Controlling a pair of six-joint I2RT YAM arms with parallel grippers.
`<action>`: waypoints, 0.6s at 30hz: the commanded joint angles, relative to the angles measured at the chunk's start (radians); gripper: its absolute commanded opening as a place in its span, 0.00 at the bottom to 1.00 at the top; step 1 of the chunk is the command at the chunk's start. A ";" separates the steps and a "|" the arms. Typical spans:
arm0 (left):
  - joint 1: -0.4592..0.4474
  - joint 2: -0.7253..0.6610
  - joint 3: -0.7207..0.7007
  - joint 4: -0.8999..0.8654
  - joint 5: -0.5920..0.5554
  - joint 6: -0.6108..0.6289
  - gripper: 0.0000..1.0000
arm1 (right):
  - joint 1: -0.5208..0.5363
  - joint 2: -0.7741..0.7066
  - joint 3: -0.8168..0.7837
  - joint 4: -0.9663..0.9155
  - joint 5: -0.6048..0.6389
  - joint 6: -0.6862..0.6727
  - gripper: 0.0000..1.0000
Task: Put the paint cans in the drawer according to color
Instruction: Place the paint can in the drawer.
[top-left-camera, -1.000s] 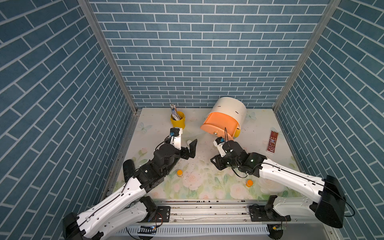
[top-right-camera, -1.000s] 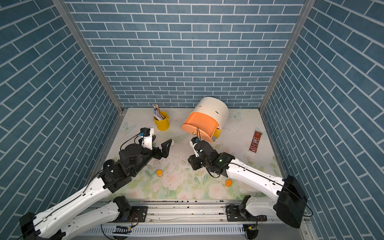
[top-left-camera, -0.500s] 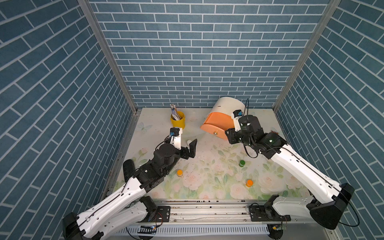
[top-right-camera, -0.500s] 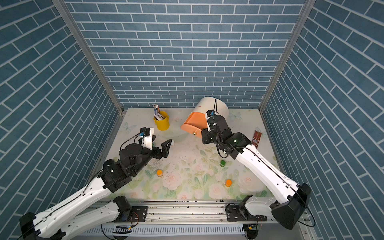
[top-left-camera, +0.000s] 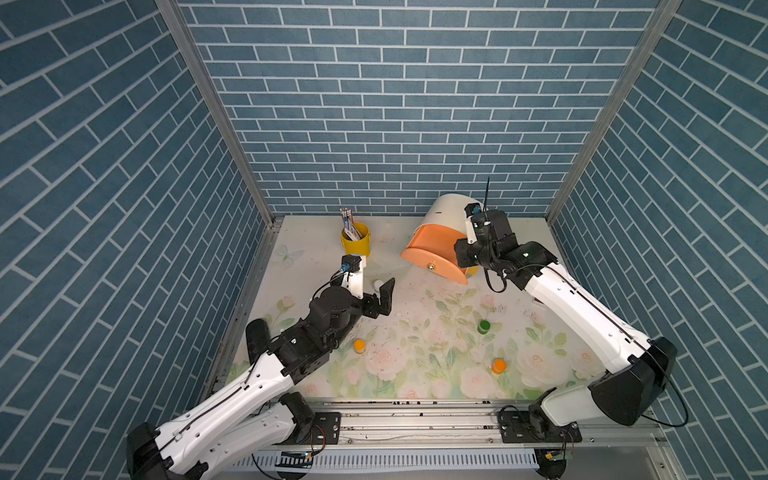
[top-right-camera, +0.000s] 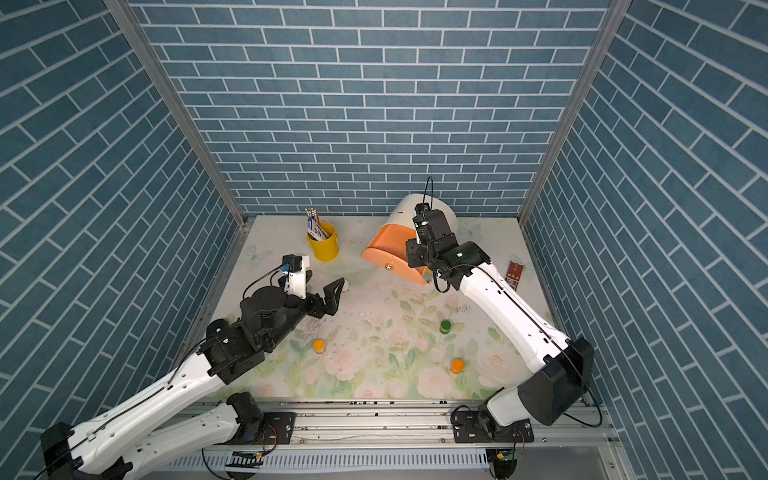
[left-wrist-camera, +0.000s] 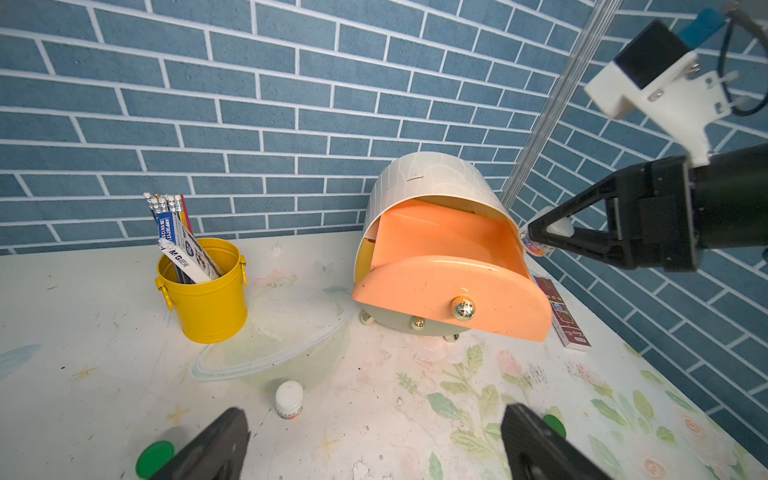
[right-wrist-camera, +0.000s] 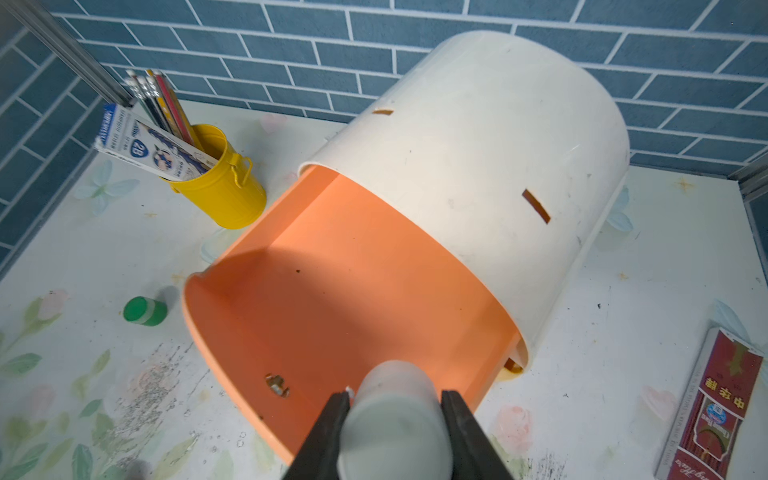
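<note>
Now your right gripper (right-wrist-camera: 395, 409) is clamped across the sides of a white paint can (right-wrist-camera: 395, 436), over the pulled-out peach drawer (right-wrist-camera: 332, 291). Likely light, rigid and slick: grip its body, not the lid. Your left gripper (left-wrist-camera: 376, 415) gapes empty, in front of that drawer.

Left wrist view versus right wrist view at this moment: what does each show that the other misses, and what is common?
Only the left wrist view: a white paint can standing on the table, the knob on the peach drawer, and the right end effector from the side. Only the right wrist view: that open drawer's empty floor from above. Both: the held white can, the yellow pencil cup, the red box.
</note>
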 joint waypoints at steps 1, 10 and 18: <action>0.006 0.003 0.018 0.008 -0.006 0.013 1.00 | -0.021 0.031 0.041 -0.008 -0.013 -0.032 0.13; 0.006 0.009 0.020 0.011 -0.006 0.018 1.00 | -0.049 0.102 0.051 0.021 -0.072 -0.026 0.13; 0.006 0.010 0.014 0.014 -0.009 0.019 1.00 | -0.054 0.137 0.062 0.025 -0.084 -0.030 0.15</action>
